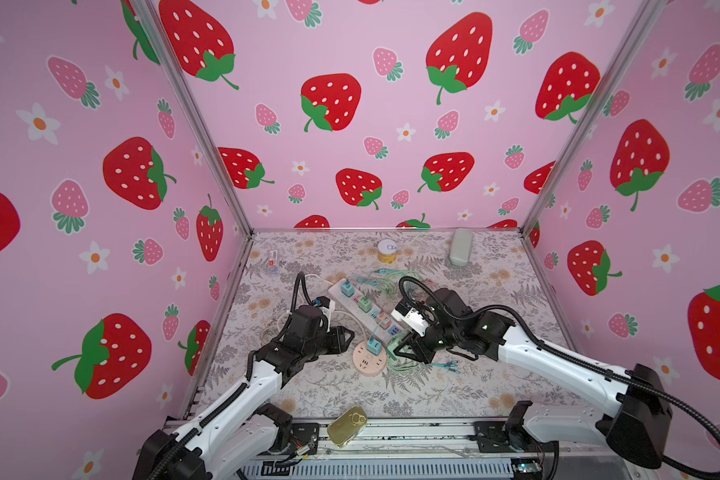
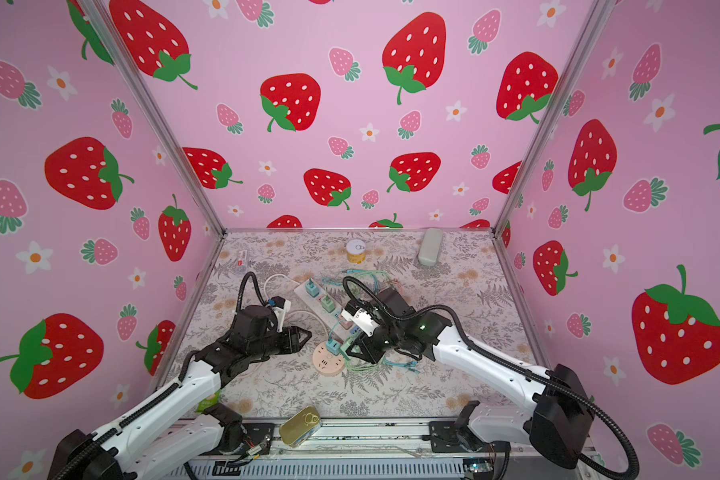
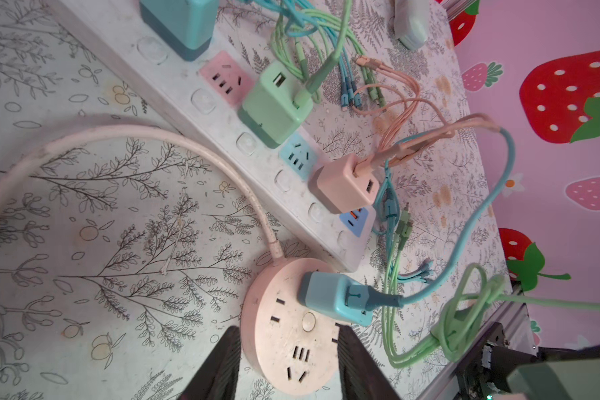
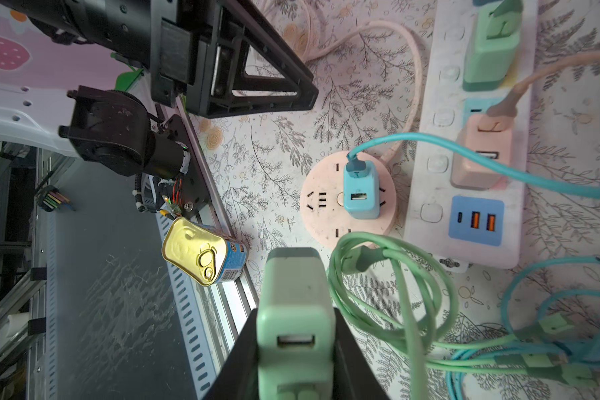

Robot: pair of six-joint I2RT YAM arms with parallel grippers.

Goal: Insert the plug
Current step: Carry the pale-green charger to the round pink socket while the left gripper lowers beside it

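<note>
One plug (image 4: 295,332) held, four seated, two power strips (image 4: 430,138).

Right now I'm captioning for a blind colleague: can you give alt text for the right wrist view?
The right end effector grips a green USB charger near a round pink socket hub that holds a blue charger. A white power strip lies beside the hub, and a gold-topped tin sits farther off.

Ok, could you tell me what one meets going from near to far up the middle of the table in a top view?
Gold tin at the near edge → round pink socket → white power strip → small yellow can near the back wall.
</note>
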